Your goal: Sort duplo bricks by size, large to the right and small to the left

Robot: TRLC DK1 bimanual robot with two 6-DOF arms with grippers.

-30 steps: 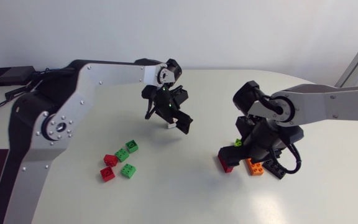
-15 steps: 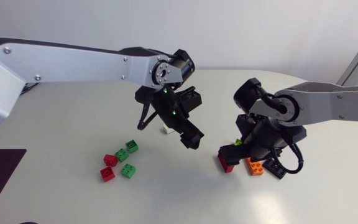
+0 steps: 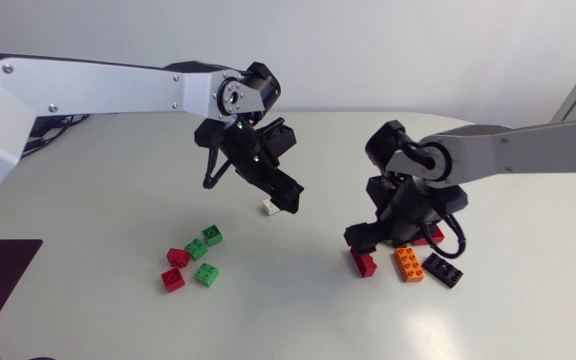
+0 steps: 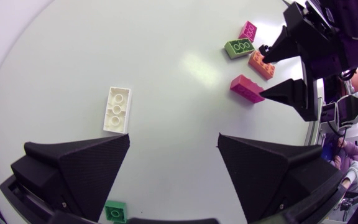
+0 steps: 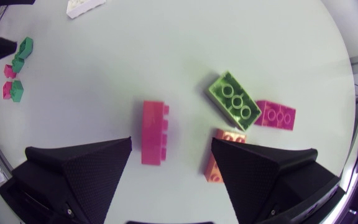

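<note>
Five small green and red bricks (image 3: 197,259) lie grouped at the left. A white brick (image 3: 268,208) (image 4: 117,109) lies on the table under and ahead of my left gripper (image 3: 258,190) (image 4: 174,162), which hovers open and empty. At the right, my right gripper (image 3: 396,236) (image 5: 171,168) stands open over the large bricks. A red brick (image 3: 363,262) (image 5: 153,132) lies below, between its fingers and closer to one of them. An orange brick (image 3: 409,264) (image 5: 222,162), a lime green brick (image 5: 232,101), another red brick (image 3: 430,236) (image 5: 275,114) and a black brick (image 3: 442,270) lie close around it.
The white round table (image 3: 298,310) carries nothing else. A bare stretch lies between the small bricks at the left and the large ones at the right. My right gripper (image 4: 303,62) shows ahead in the left wrist view, over the large bricks.
My left gripper has risen and shifted a little, still above the white brick. My right gripper has shifted back a little, uncovering the orange and black bricks.
</note>
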